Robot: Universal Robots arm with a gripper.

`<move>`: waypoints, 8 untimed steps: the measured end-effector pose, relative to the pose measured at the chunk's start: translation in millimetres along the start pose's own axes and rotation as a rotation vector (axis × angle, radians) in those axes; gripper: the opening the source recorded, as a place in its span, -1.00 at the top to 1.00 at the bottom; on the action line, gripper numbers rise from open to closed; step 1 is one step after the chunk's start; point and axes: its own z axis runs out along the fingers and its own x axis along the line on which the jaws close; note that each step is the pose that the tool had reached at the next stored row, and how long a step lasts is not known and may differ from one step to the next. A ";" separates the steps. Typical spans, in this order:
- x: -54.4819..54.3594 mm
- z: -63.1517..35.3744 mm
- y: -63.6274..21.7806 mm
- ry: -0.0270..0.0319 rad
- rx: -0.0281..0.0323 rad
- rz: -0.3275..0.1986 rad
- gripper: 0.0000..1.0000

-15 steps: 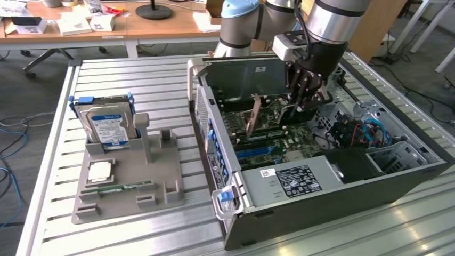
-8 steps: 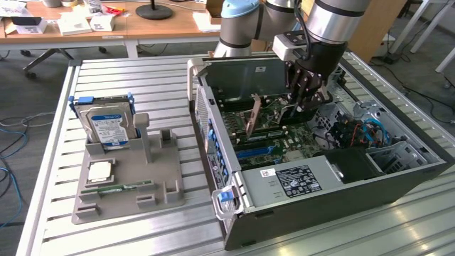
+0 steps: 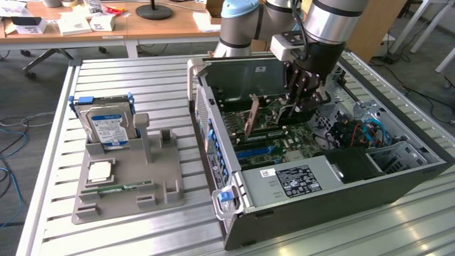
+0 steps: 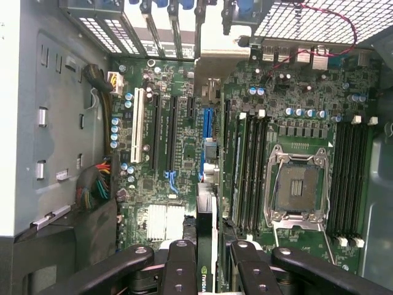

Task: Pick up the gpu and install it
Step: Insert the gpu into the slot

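Worktop point(image 3: 135, 80): pale metal surface of parallel grooved slats. Resting directly on it, toward the exterior view's left: one grey plastic parts stand point(image 3: 162, 169), flat base down. Near it, toward the exterior view's right: one computer case point(image 3: 341, 198), laid on its side, open face up.

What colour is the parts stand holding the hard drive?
Grey: the parts stand, best seen in the exterior view.
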 end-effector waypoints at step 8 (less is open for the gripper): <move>0.1 8.7 0.1 -0.0001 0.0000 0.000 0.47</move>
